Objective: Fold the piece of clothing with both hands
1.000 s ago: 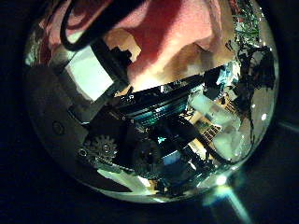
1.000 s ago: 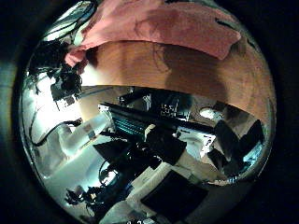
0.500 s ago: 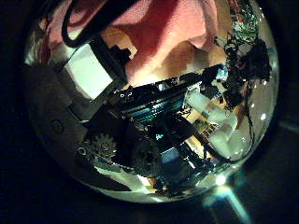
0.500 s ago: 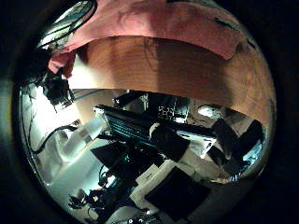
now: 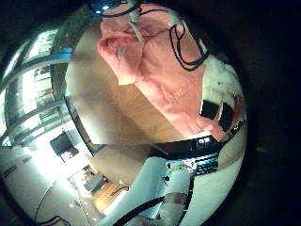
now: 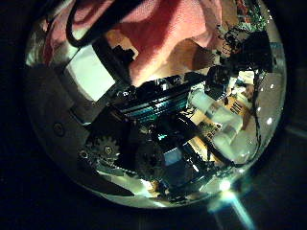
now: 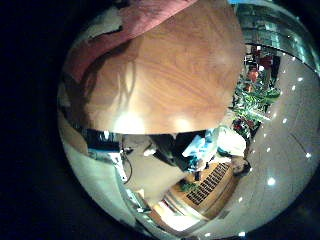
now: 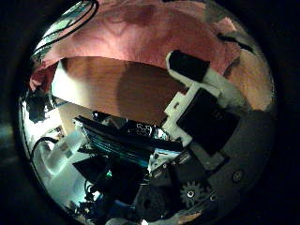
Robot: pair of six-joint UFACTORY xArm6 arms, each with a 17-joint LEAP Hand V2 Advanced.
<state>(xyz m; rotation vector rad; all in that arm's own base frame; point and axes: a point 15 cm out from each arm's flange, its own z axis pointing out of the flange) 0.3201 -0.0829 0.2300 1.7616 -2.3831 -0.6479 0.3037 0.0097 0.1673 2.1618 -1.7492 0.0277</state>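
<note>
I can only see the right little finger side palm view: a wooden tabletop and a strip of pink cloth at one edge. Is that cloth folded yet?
Observer: Not neatly. The left little finger side view shows the pink fabric garment lying rumpled on the brown wooden table.
Operator: Is a hand near it?
Observer: It fills much of the left thumb side view, so the left hand is close over it.
Operator: And the other?
Observer: The right hand is over bare wood, beside the garment's edge.

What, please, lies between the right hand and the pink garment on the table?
Only bare wooden table: the right thumb side palm view shows it between the right hand and the pink garment.
</note>
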